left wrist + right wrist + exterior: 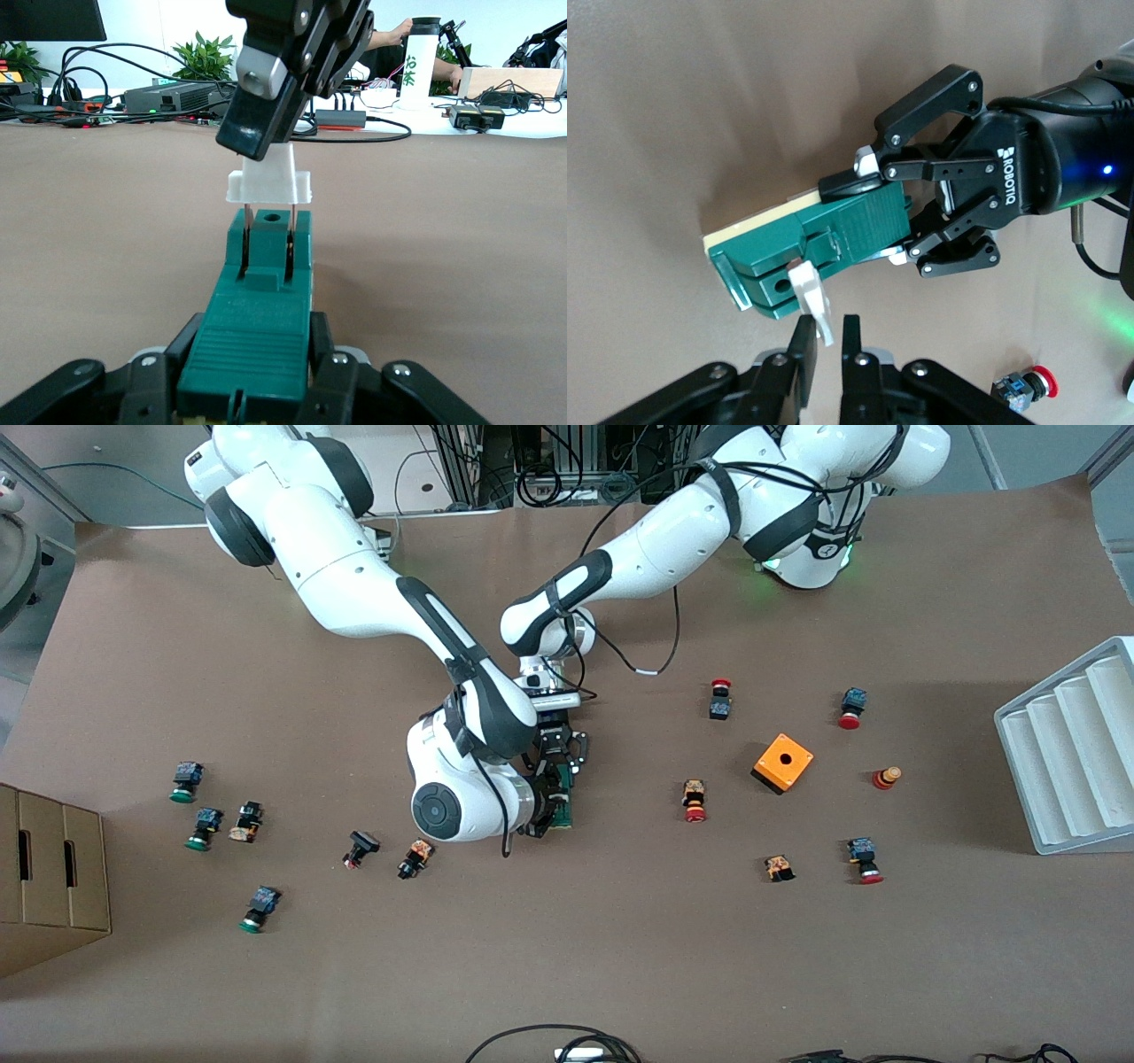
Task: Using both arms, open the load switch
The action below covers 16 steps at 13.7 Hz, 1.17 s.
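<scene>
The load switch (564,808), a narrow dark-green block, is held over the middle of the table. My left gripper (558,769) is shut on the end of the block (257,328), its fingers (843,184) clamping both sides. The white tab (268,186) stands pulled off the green body on two thin metal prongs. My right gripper (551,815) reaches in from the right arm's end of the table and is partly open around that tab (811,292). In the right wrist view the tab sits between the fingertips of the right gripper (826,335), pressed against one of them.
An orange box (782,763) with a hole and several red-capped buttons (694,800) lie toward the left arm's end. Green-capped buttons (205,828) and a cardboard box (49,877) are at the right arm's end. A white ribbed tray (1076,748) lies at the table's edge.
</scene>
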### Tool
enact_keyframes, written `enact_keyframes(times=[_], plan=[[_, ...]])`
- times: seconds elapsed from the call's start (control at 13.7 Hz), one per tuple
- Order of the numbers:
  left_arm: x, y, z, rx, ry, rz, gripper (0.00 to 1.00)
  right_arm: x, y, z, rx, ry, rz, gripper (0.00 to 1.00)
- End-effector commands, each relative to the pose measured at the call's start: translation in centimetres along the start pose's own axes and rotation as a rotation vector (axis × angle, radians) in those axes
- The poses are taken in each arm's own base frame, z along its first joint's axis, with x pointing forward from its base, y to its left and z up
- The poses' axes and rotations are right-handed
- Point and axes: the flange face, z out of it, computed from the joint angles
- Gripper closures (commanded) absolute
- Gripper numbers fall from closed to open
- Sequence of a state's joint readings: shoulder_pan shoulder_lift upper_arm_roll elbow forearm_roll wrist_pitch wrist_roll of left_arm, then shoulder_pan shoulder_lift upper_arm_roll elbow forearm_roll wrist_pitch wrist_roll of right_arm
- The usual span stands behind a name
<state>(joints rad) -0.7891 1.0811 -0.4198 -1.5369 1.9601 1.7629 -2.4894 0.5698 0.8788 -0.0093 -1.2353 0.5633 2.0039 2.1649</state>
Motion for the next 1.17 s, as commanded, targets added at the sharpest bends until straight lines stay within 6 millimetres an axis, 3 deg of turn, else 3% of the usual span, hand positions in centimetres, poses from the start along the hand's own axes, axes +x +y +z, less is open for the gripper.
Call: enact_keyframes(times=[0.0, 1.1], plan=[[-0.4, 0.5, -0.4, -0.009, -0.006, -0.017, 0.53, 0.4, 2.6, 0.7, -0.043, 0.049, -0.031, 0.82], [-1.5, 0.1, -0.4, -0.007, -0.014, -0.003, 0.53, 1.1, 3.0, 2.8, -0.026, 0.101, -0.052, 0.82]])
